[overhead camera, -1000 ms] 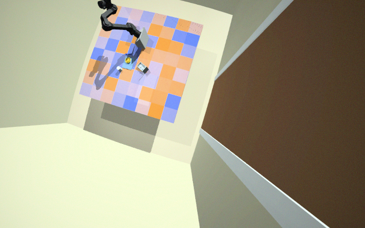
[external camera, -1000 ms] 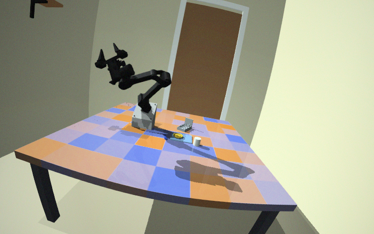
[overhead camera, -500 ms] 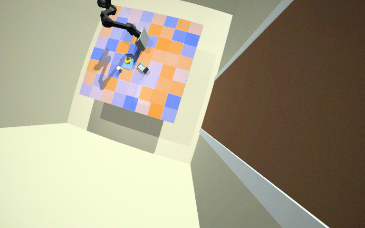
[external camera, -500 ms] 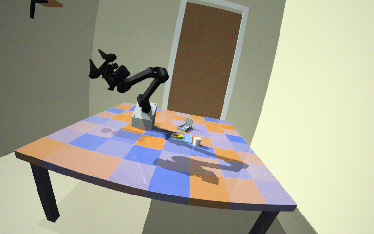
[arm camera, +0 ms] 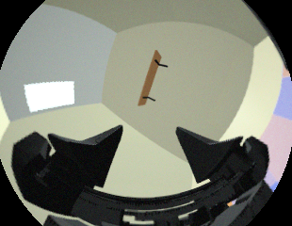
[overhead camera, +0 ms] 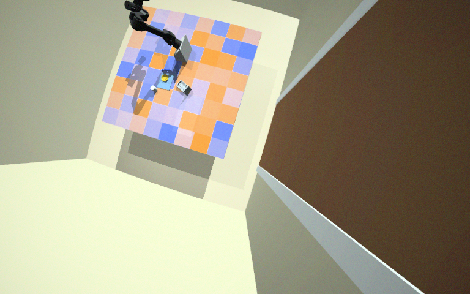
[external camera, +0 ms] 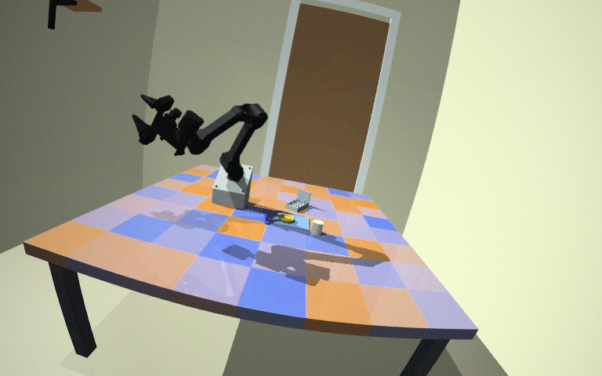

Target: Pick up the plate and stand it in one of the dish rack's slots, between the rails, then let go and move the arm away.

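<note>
Grip the rigid, likely slippery plate (external camera: 286, 218) by its rim (it lies flat on the counter (external camera: 164, 261)) with your released, empty end effector (external camera: 148, 114).

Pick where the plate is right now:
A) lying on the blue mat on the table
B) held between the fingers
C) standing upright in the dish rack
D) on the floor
A: the yellow plate lies flat on the blue mat, beside the dish rack, while the gripper hangs open and empty far above the table.

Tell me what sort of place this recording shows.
Likely a plain indoor room set up for tabletop work: a checkered table carrying the arm's base, a brown door, and a small wall shelf.
</note>
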